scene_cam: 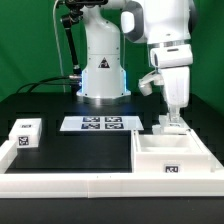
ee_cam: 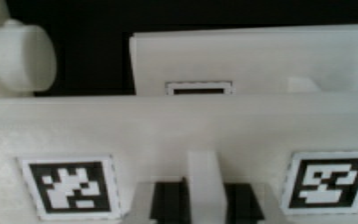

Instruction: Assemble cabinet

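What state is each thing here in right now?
Claw: lowered over the white piece; gripping it.
White piece: standing beside the tray, under the claw.
Tray: open side up, unheld.
Small box: apart, untouched.
Marker board: lying flat.

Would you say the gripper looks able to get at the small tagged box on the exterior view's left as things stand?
Not yet, as the gripper is holding the white piece; the small box stands alone on the black table, nothing above it. The gripper sits low by the open tray and must lift first.

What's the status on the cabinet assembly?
Gripper down at tagged cabinet panel, jaws holding it. Small box lies apart. Nothing blocking.
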{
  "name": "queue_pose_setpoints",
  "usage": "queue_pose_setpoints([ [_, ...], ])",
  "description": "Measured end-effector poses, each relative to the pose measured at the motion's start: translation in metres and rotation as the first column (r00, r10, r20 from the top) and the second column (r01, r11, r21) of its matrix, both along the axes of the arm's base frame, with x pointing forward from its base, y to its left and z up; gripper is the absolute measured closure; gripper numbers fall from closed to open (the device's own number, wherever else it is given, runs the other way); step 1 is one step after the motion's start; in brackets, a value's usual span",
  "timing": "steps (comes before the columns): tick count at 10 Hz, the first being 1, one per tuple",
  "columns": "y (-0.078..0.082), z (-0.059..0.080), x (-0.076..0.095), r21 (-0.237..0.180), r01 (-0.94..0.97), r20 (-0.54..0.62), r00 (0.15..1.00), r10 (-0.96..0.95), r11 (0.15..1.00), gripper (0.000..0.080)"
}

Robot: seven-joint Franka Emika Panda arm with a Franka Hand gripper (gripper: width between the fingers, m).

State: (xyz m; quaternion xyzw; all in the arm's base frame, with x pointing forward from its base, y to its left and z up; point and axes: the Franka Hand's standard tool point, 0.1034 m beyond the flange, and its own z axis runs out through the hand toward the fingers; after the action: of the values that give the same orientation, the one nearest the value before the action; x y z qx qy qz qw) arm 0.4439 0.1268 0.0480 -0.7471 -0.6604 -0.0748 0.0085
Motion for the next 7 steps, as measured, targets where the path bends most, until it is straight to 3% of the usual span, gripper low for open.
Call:
queue_pose_setpoints([
  [7,-0.003,0.004,0.011,-0.006,0.012,-0.004,1.000,-0.012,1.000,0.0729],
])
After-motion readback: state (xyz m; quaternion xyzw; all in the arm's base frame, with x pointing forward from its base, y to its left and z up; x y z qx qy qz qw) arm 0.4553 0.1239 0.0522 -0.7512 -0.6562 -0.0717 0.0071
